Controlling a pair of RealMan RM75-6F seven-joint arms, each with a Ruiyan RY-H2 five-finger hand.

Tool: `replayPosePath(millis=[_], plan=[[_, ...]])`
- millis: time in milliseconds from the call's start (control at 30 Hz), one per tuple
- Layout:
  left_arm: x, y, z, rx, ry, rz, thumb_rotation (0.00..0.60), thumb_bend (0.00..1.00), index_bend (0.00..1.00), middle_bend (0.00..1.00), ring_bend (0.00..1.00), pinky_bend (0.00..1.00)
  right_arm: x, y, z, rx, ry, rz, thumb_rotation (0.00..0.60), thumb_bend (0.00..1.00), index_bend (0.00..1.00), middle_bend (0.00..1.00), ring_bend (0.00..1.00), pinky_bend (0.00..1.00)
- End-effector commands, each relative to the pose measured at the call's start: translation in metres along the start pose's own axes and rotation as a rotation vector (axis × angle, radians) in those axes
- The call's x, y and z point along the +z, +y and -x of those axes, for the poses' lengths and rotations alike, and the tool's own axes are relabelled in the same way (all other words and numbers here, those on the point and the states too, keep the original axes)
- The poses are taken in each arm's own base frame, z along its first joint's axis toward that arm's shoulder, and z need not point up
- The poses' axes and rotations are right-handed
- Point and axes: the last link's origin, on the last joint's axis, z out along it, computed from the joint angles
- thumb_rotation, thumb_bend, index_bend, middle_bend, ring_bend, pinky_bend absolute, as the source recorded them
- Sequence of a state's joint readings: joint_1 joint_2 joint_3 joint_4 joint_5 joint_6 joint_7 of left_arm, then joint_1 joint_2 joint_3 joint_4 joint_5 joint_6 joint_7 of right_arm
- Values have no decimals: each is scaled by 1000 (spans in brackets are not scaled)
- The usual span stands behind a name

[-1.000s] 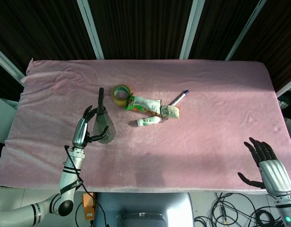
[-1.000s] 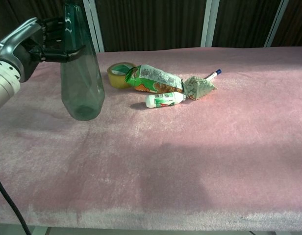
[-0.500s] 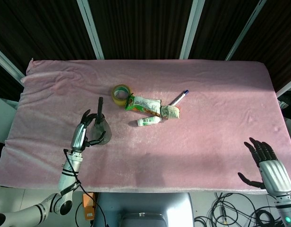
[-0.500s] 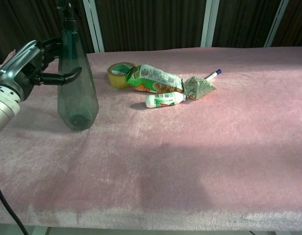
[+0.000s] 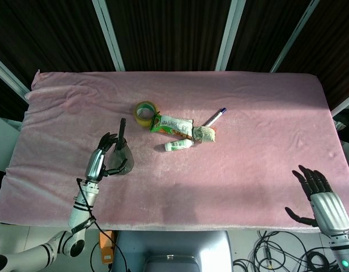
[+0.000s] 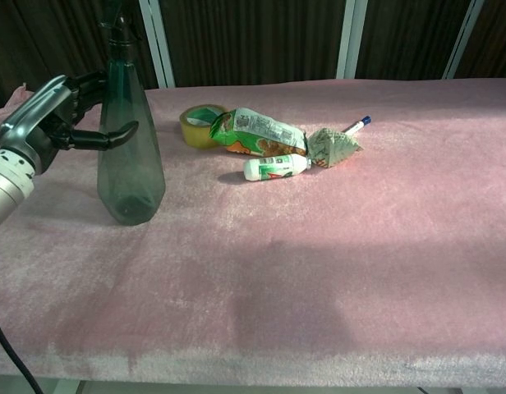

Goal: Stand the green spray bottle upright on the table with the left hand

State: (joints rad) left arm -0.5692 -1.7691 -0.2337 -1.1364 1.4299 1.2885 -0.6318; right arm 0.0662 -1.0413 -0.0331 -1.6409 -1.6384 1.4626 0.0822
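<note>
The green spray bottle (image 5: 122, 157) (image 6: 128, 156) stands upright on the pink tablecloth (image 5: 248, 113) at the left, nozzle up and base on the cloth. My left hand (image 5: 101, 161) (image 6: 52, 115) wraps around its upper body, with the thumb across the front and the fingers behind. My right hand (image 5: 322, 198) hovers at the table's near right edge, fingers spread and holding nothing; the chest view does not show it.
Right of the bottle lie a yellow tape roll (image 5: 144, 111) (image 6: 199, 125), a green snack packet (image 5: 171, 124) (image 6: 257, 130), a small white bottle (image 5: 178, 145) (image 6: 275, 167), a crumpled cloth (image 5: 204, 134) (image 6: 333, 146) and a pen (image 5: 216, 117) (image 6: 357, 124).
The bottle came down from a raised, tilted hold onto the cloth and now stands straight. My left hand lowered with it. The right hand has not moved.
</note>
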Motion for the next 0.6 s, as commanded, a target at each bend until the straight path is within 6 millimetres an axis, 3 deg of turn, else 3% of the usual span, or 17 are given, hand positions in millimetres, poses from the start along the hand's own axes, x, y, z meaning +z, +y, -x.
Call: replayPosePath(millis=[33,233,600], plan=[[0,0,0,-13,-6,-4,600,427,297,364,84,0,0,0,0,-1,0,0,600,368,0,0,0,0],[0,0,-3,-17,-16,-5,600,390,140,252,13,0,0,0,0,-2,1,0,600,368,0,0,0,0],[-4,2,-14,-6,9,10,600,354,90,171,0,0,0,0,0,-4,4,3,600,368,0,0,0,0]])
